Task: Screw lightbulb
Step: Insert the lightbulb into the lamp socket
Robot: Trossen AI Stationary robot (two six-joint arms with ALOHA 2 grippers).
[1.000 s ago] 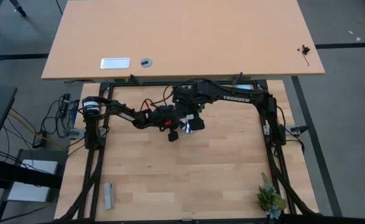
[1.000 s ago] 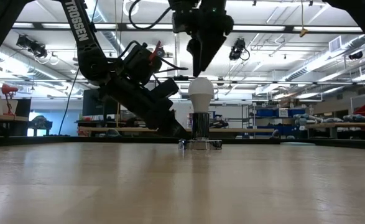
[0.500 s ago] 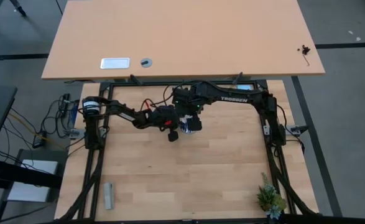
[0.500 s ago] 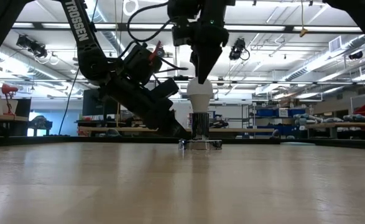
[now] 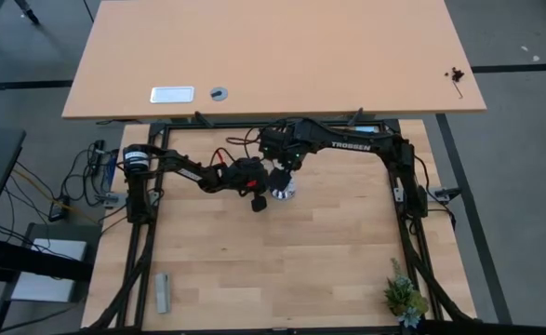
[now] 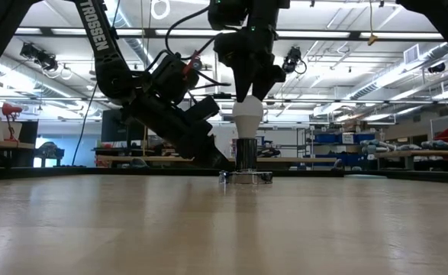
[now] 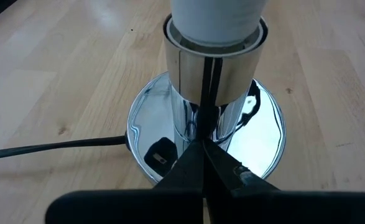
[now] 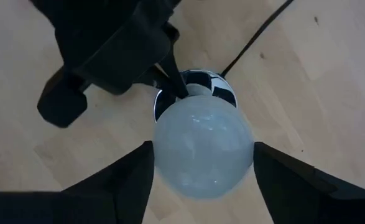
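The lightbulb [image 6: 247, 116] sits upright in the socket [image 7: 213, 56] mid-table; right gripper [image 8: 201, 165] jaws hug its dome, left gripper [image 7: 204, 158] shut, steadying the base. Twist gently, axis vertical

White frosted lightbulb [image 6: 247, 118], rounded top, narrower neck — upright, seated in socket — near the table's middle

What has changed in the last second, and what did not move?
The right gripper came down from above the lightbulb and closed in; its fingers now sit on both sides of the bulb's top. The left gripper stayed shut against the silver socket base, and the bulb stayed upright in the socket.
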